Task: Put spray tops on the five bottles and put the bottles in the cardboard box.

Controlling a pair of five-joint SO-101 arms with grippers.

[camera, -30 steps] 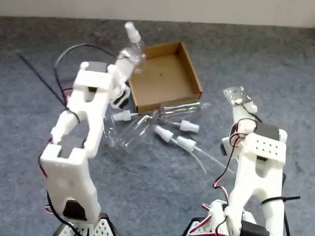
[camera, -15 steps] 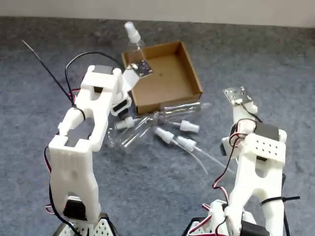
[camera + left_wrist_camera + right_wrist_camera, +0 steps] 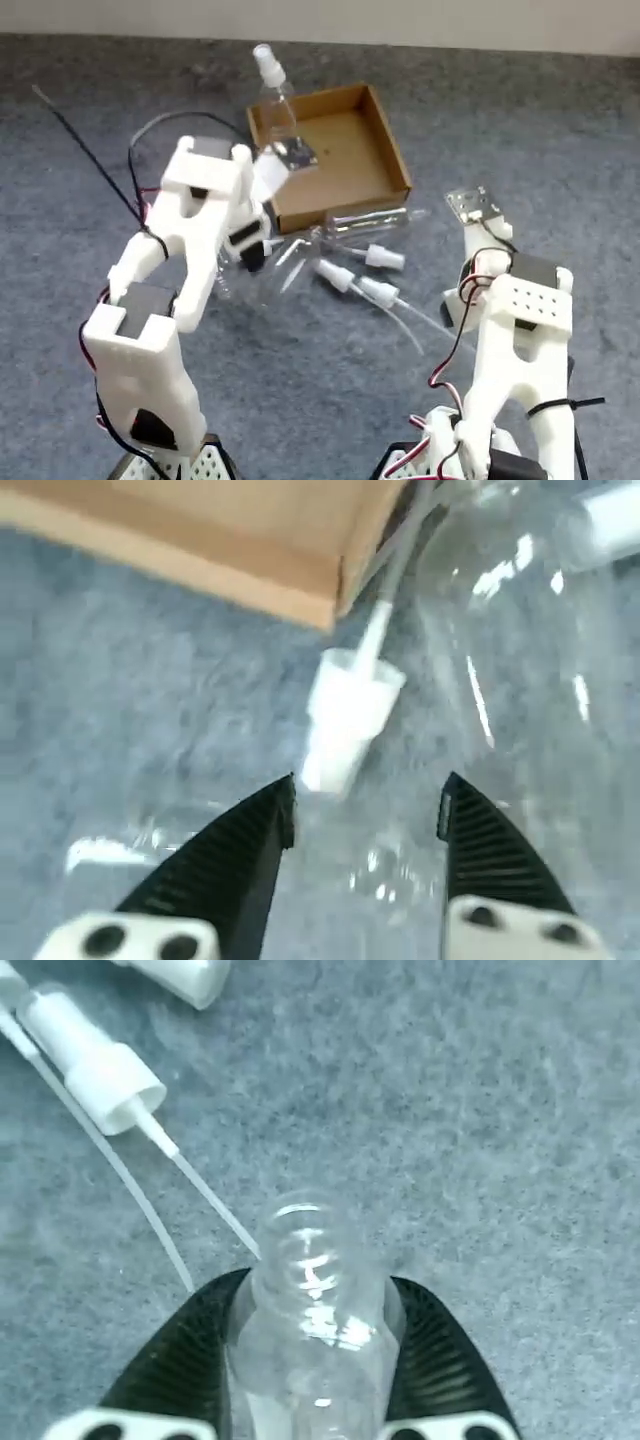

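Bottles in waiting: right gripper (image 3: 315, 1295) clamped on an uncapped clear bottle (image 3: 315, 1250), neck open, a loose spray top (image 3: 95, 1065) and its trailing dip tube (image 3: 130, 1203) at upper left of the right wrist view. Left gripper (image 3: 365, 790) jaws apart above a second spray top (image 3: 345, 720) beside the cardboard box (image 3: 200, 530) corner. Capped bottle (image 3: 272, 85) upright at the box's upper-left corner, high view. Looks light, thin-walled, slick; calls for a hold on the body, tops by the collar, never the tube.
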